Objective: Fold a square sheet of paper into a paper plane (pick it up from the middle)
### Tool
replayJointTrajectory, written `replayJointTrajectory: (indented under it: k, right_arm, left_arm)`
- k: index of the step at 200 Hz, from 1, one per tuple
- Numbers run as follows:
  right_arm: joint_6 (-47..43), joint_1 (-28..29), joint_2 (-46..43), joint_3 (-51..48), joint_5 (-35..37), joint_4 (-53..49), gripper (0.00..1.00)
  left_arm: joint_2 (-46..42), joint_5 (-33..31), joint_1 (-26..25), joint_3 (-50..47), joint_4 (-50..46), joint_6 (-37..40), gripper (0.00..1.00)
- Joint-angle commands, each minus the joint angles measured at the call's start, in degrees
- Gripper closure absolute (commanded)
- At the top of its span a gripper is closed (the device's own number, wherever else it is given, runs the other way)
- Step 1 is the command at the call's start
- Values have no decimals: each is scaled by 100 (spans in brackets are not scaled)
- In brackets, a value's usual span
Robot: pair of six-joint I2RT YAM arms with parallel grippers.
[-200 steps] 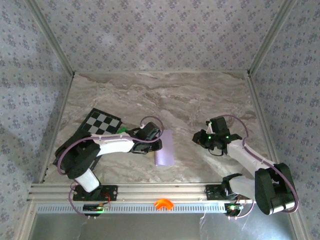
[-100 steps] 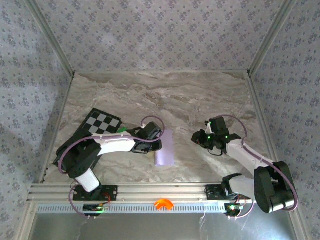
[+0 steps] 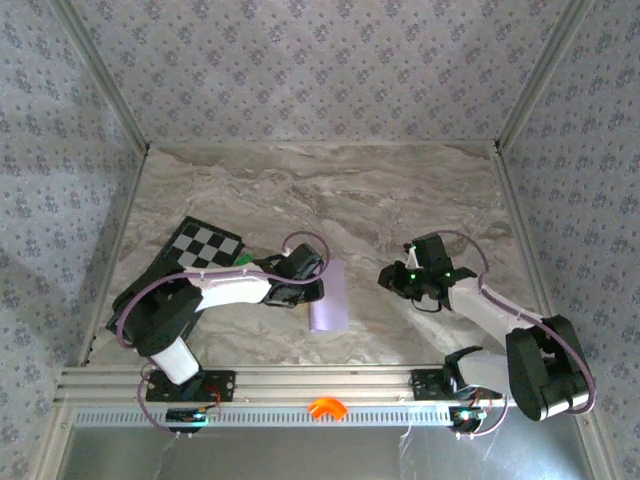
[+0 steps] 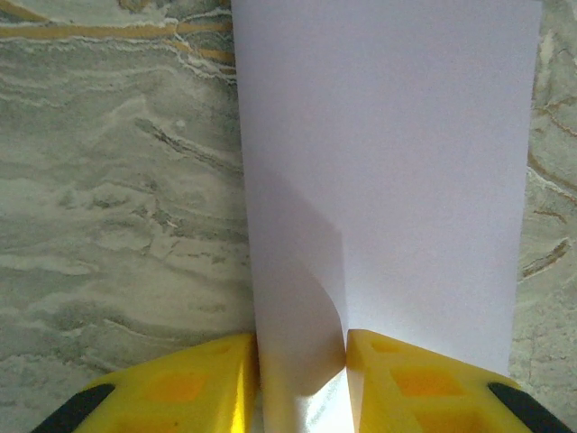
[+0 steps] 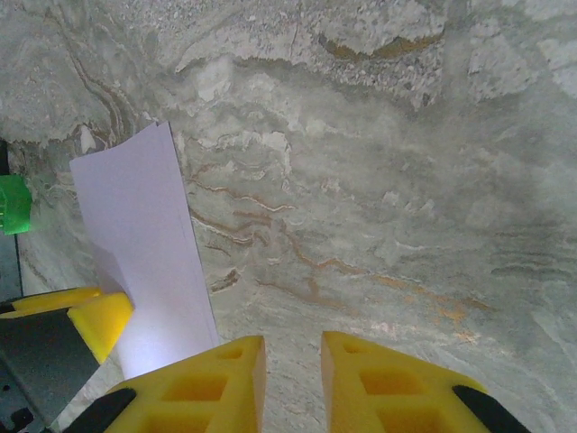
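The square sheet of paper [image 3: 330,298] lies as a narrow pale lilac strip on the marble near the table's front, and it fills much of the left wrist view [image 4: 406,180]. My left gripper [image 3: 313,292] sits at its left edge. That edge of the paper lies between the yellow fingers [image 4: 302,361], with their shadow on it. My right gripper [image 3: 386,279] hovers to the right of the sheet, well apart from it. Its fingers stand slightly apart over bare marble [image 5: 294,361], with the paper [image 5: 144,234] off to their left beside the left gripper's fingertips [image 5: 101,320].
A black-and-white checkered board [image 3: 203,245] lies at the left, under the left arm. A tiny green block [image 3: 244,260] sits by its near corner and also shows in the right wrist view [image 5: 13,204]. Open marble stretches behind and right of the paper.
My right gripper has crept a little to the left, towards the paper. The left gripper and the paper have stayed where they were.
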Motion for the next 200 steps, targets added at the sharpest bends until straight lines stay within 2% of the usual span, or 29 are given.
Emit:
replayJointTrajectory:
  k: [1,200]
  right_arm:
    - [93,53,63,8,-21,25,76]
    - [136,257,177,53,82,77,75]
  left_arm:
    - [226,-448,37,4,-532,180,66]
    - [444,-395,11,147,-545,368,60]
